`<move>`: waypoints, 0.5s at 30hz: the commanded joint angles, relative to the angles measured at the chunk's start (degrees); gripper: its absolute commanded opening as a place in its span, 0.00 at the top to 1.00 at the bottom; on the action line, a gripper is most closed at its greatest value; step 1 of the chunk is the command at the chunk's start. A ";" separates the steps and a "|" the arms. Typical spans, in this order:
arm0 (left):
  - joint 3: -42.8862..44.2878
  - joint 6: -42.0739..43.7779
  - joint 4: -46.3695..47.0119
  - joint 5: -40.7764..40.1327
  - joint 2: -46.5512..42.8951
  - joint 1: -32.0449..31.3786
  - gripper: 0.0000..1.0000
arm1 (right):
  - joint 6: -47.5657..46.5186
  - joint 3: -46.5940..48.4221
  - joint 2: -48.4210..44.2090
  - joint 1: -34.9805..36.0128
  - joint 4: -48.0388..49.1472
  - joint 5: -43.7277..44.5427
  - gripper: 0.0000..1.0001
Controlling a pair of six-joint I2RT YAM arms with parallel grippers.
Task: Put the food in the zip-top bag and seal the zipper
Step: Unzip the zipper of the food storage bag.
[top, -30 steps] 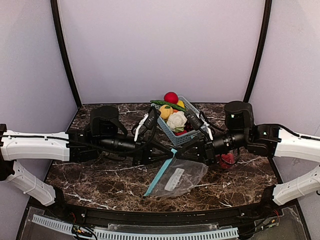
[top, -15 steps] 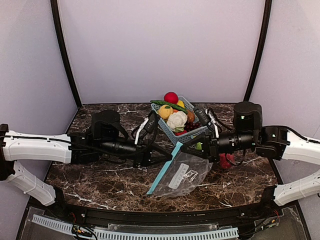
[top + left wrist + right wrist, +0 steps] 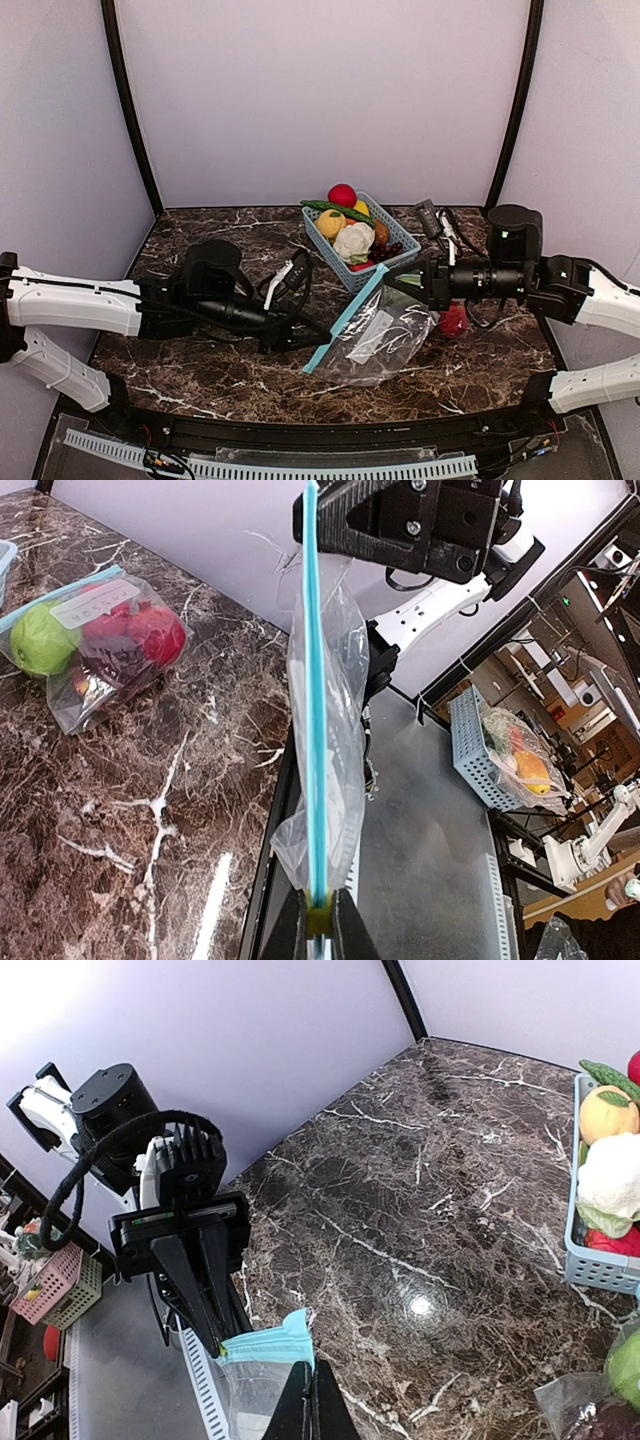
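The left gripper (image 3: 318, 922) pinches narrowly on the zipper slider and the right gripper (image 3: 310, 1398) on one end of the zip-top bag (image 3: 378, 338). Its blue zipper strip (image 3: 314, 700) stretches taut between them. The toy food (image 3: 352, 241) sits in the light-blue basket (image 3: 328, 252) just beyond both grippers.

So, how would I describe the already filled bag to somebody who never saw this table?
On the dark marble table, look right of the light-blue basket, beside the right arm. The filled bag lies there, with a green apple and red fruit inside. The other bag is empty, stretched between the left end effector and the right end effector.
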 commanded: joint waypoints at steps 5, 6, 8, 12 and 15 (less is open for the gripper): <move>-2.26 4.43 -8.99 -2.14 -2.78 0.05 0.99 | 0.34 0.12 1.22 -1.90 2.76 4.04 1.00; -2.32 5.22 -9.65 -5.05 -3.24 -0.09 0.99 | 0.43 0.21 1.88 -1.92 2.73 4.00 0.92; -2.87 8.81 -10.87 -14.03 -4.69 -1.29 0.99 | 0.62 0.18 3.17 -1.92 2.65 3.89 0.57; -5.07 13.76 -13.62 -41.09 -6.58 -4.97 0.99 | 4.88 -0.68 5.05 -1.87 2.95 6.95 0.18; -5.58 15.02 -13.25 -55.54 -6.83 -7.98 0.99 | 10.01 -2.17 5.66 -1.79 3.28 10.81 0.16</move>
